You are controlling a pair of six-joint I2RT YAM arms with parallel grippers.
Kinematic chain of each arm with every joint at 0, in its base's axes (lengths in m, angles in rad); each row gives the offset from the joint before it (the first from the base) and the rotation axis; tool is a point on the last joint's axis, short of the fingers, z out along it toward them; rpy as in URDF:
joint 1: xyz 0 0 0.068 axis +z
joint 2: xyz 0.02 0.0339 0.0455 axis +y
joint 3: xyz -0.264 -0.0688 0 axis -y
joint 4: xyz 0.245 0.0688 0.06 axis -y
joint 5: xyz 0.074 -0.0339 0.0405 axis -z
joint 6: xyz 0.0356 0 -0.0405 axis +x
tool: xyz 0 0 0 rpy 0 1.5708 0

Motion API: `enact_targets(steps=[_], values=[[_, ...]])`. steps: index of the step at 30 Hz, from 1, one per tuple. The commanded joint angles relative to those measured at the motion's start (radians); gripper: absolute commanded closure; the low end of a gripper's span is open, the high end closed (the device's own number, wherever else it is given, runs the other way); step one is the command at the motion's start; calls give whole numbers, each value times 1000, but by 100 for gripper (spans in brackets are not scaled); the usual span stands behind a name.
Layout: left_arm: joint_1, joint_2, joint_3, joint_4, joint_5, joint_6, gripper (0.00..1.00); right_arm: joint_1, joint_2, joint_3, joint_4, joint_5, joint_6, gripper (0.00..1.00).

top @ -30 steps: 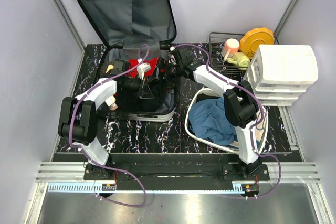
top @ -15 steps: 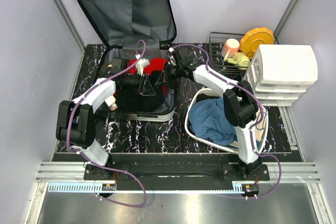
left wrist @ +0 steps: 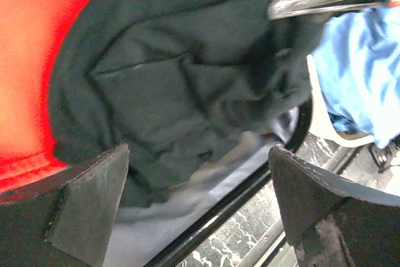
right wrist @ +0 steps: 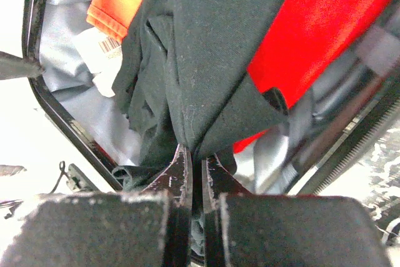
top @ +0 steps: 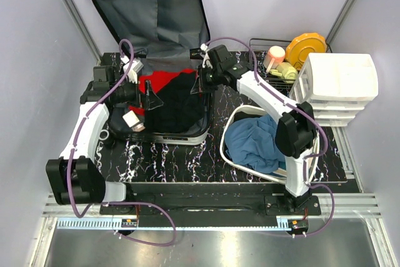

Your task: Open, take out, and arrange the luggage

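The luggage (top: 150,10) lies open at the far left of the surface (top: 156,154) (lid upright at the far hinge, long axis unclear). It holds red cloth (top: 156,80) and a black garment (top: 178,101), which the right end effector (right wrist: 197,154) clenches; the left end effector (left wrist: 200,198) is released.

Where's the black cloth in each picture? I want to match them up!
Top external: black cloth in the open luggage, right of the red cloth.
Left wrist: fills the middle; red cloth at the left edge.
Right wrist: upper middle, pinched by the right fingers; red cloth to its right.
Shared landmark: the red cloth.
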Motion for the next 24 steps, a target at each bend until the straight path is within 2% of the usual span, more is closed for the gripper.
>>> enact_targets(steps=[1,3,13,19,22,24], values=[[13,50,13,-13,-226,-64,3,-37,-126,3,-53,93,-114,100],[16,104,9,10,-281,-120,3,-49,-131,-3,-57,104,-121,100],[17,268,-37,161,-224,-260,5,-102,-104,46,-94,118,-129,100],[-47,337,-45,227,-184,-291,2,-134,-105,48,-116,110,-137,100],[-81,379,-40,241,-181,-306,7,-134,-94,45,-116,99,-126,100],[-95,400,-36,251,-169,-317,14,-132,-85,46,-114,96,-124,100]])
